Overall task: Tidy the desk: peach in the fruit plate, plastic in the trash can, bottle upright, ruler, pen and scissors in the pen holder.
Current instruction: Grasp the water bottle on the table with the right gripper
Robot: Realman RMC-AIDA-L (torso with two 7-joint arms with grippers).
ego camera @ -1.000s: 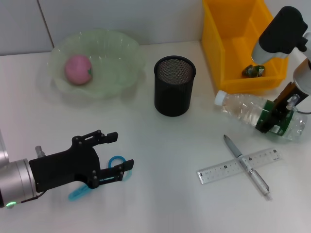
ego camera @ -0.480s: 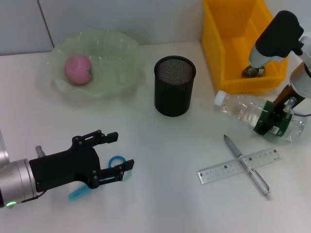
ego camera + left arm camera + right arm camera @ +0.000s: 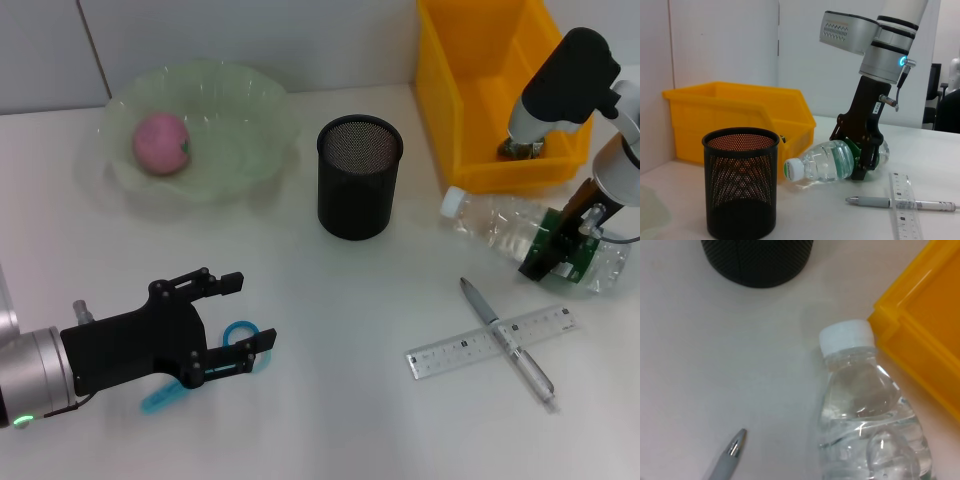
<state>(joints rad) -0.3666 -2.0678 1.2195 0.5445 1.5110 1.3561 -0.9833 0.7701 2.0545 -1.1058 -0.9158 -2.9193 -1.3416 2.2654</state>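
Right gripper jaws clamped on lying bottle, label hidden | left gripper open, covering scissors

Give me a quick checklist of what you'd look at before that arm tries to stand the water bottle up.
1. Right gripper around the bottle: ok, its fingers sit on either side of the labelled middle in the left wrist view.
2. Firm grip: cannot tell.
3. Cap on: ok, white cap is in place.
4. Room to swing upright: not ok, probably tight, since the yellow bin is just behind the bottle.
5. Pen and ruler clear of the bottle: ok, they lie crossed nearer the robot.
6. Left gripper out of the way: ok, it is open over the blue scissors, far across the desk.
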